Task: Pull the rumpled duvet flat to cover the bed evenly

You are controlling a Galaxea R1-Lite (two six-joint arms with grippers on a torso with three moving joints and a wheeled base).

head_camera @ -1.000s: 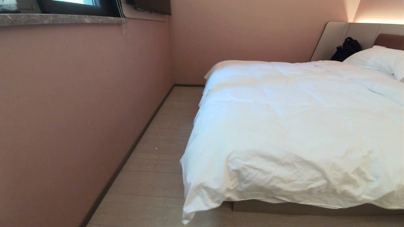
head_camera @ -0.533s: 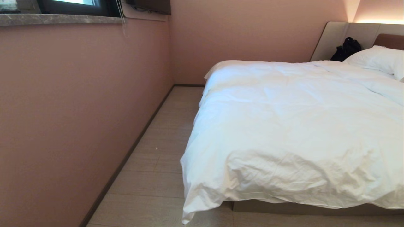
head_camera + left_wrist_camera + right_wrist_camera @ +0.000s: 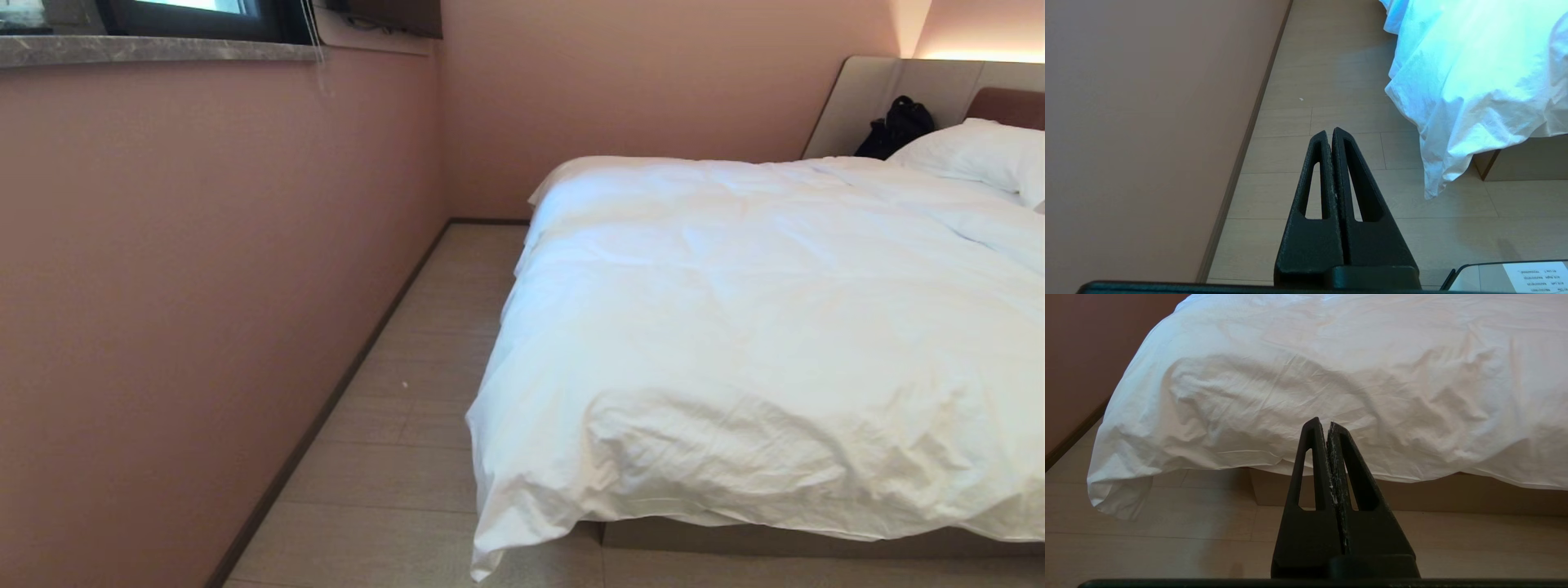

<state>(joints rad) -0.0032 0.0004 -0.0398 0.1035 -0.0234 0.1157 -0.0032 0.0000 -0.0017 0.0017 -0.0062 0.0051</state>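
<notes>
Both grippers pressed together, empty — duvet (image 3: 759,343) corner droops floorward beside wall (image 3: 204,286).

Bedroom: bed (image 3: 898,90), pillow (image 3: 976,151), pink walls (image 3: 204,286).

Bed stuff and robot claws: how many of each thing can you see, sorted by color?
White: 2, the rumpled duvet and a pillow
Black: 3, the left gripper, the right gripper, and a bag by the headboard
Beige: 1, the bed
Total: 6
</notes>
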